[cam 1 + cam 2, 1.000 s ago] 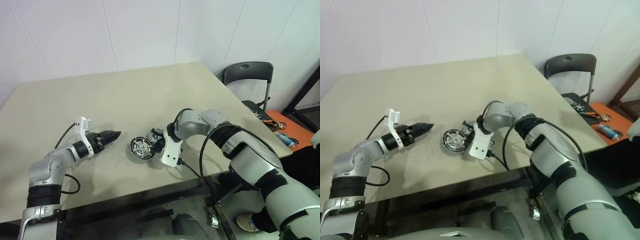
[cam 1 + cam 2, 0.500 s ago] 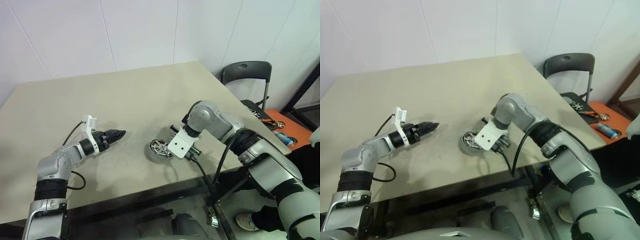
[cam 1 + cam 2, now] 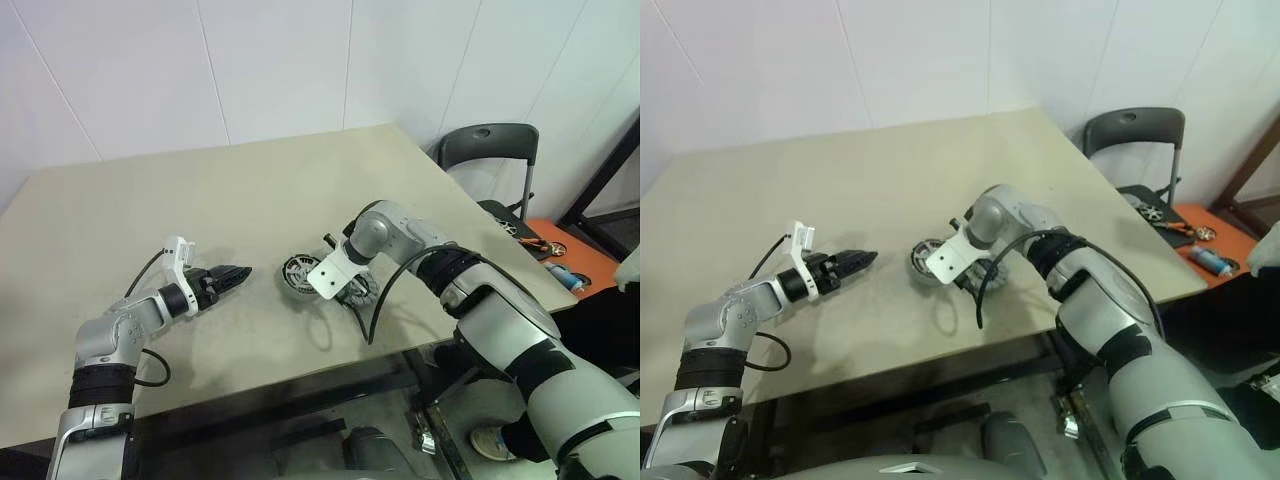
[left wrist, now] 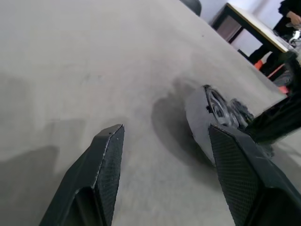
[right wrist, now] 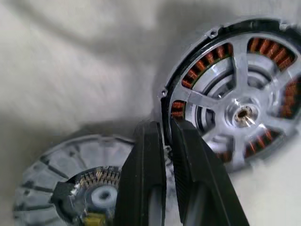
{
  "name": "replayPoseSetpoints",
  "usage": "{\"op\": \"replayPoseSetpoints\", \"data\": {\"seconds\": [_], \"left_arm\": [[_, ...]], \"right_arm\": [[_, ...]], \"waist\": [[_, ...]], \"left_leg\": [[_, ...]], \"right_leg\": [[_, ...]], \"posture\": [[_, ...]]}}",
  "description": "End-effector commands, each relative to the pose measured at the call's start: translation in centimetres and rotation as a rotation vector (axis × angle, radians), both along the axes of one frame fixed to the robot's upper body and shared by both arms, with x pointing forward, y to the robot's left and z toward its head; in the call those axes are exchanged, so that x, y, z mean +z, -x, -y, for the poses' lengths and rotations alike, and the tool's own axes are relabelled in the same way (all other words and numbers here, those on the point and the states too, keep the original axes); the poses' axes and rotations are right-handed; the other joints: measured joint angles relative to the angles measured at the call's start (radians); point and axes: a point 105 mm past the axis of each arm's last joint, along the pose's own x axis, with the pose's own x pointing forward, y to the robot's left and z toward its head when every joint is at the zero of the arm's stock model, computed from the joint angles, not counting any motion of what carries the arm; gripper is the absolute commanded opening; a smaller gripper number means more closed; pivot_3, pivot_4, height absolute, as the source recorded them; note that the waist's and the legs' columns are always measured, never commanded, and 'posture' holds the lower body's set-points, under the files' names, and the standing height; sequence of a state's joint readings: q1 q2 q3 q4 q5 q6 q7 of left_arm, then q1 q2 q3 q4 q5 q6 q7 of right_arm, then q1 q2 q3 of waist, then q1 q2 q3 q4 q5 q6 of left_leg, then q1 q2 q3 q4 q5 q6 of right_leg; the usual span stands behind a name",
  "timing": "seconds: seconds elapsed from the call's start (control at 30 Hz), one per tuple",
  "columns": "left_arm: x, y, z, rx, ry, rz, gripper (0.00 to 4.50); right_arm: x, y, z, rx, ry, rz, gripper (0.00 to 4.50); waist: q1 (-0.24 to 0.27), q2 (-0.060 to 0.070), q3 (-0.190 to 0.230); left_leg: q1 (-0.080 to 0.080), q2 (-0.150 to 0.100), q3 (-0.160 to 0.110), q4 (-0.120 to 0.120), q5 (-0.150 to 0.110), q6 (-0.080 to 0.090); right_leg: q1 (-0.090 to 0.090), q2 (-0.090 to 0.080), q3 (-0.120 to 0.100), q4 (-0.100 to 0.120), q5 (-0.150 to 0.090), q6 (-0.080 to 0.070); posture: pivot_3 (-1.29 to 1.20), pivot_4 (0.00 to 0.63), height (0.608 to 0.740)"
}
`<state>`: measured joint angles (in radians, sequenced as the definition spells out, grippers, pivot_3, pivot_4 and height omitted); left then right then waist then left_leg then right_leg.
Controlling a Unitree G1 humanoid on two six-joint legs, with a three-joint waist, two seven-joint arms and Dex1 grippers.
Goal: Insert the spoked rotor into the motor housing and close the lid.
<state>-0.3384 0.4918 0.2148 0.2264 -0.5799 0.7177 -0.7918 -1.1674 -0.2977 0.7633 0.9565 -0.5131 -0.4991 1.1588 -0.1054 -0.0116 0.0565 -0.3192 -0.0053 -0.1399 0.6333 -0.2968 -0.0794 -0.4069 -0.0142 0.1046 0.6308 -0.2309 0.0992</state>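
- Worktop [image 3: 200,200]: matte beige, flat; both parts lie toward its near edge.
- Motor housing [image 5: 221,101]: round metal, copper windings under silver spokes. I should keep it level and seat it squarely, without forcing.
- Lid [image 5: 70,160]: ribbed grey disc, just beside the housing.
- Left gripper [image 4: 167,129]: jaws apart, empty, nearer the left edge.
- Right gripper [image 5: 167,141]: fingers almost together at the housing rim; grip unconfirmed.
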Motion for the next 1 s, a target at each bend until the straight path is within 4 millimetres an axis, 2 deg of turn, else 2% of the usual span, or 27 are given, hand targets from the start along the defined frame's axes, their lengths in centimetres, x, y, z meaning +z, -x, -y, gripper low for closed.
{"op": "replayPoseSetpoints", "data": {"seconds": [0.03, 0.37, 0.53, 0.83, 1.0], "left_arm": [[1.4, 0.0, -0.5, 0.015, 0.000, 0.054, 3.06], [1.6, -0.6, -0.6, 0.024, -0.002, 0.057, 3.06], [1.4, -0.8, -0.6, 0.023, -0.003, 0.054, 3.06], [1.2, -0.4, -0.4, 0.023, 0.001, 0.051, 3.06], [1.1, -0.2, -0.4, 0.028, 0.001, 0.047, 3.06]], "right_arm": [[0.2, -0.4, 0.1, 0.006, 0.003, 0.017, 0.06], [1.4, 2.0, -2.0, 0.175, -0.036, -0.047, 0.06], [2.1, 2.7, -2.0, 0.244, -0.017, -0.045, 0.06], [2.1, 2.4, -0.6, 0.295, 0.035, -0.016, 0.06], [2.2, 2.4, -0.7, 0.325, 0.032, 0.007, 0.06]], "waist": [[0.000, 0.000, 0.000], [0.002, 0.000, 0.000], [0.001, 0.000, 0.000], [0.006, 0.000, 0.000], [0.006, 0.001, 0.000]], "left_leg": [[0.001, 0.000, 0.000, 0.000, 0.000, 0.000], [-0.001, 0.000, -0.001, -0.001, 0.000, 0.000], [-0.002, 0.000, -0.001, -0.003, 0.000, 0.000], [-0.002, 0.000, 0.000, -0.002, 0.000, 0.000], [-0.003, 0.000, 0.000, -0.002, 0.000, 0.000]], "right_leg": [[0.001, 0.000, 0.000, 0.000, 0.000, 0.000], [-0.001, 0.000, 0.000, -0.001, 0.002, -0.001], [-0.003, -0.001, 0.000, -0.002, 0.001, 0.000], [-0.002, -0.001, 0.000, -0.001, 0.001, 0.000], [-0.002, -0.001, 0.000, -0.002, 0.001, 0.000]], "posture": [[0.00, 0.000, 0.740], [0.00, 0.000, 0.740], [0.00, 0.000, 0.740], [0.00, 0.000, 0.740], [0.00, 0.000, 0.740]]}}
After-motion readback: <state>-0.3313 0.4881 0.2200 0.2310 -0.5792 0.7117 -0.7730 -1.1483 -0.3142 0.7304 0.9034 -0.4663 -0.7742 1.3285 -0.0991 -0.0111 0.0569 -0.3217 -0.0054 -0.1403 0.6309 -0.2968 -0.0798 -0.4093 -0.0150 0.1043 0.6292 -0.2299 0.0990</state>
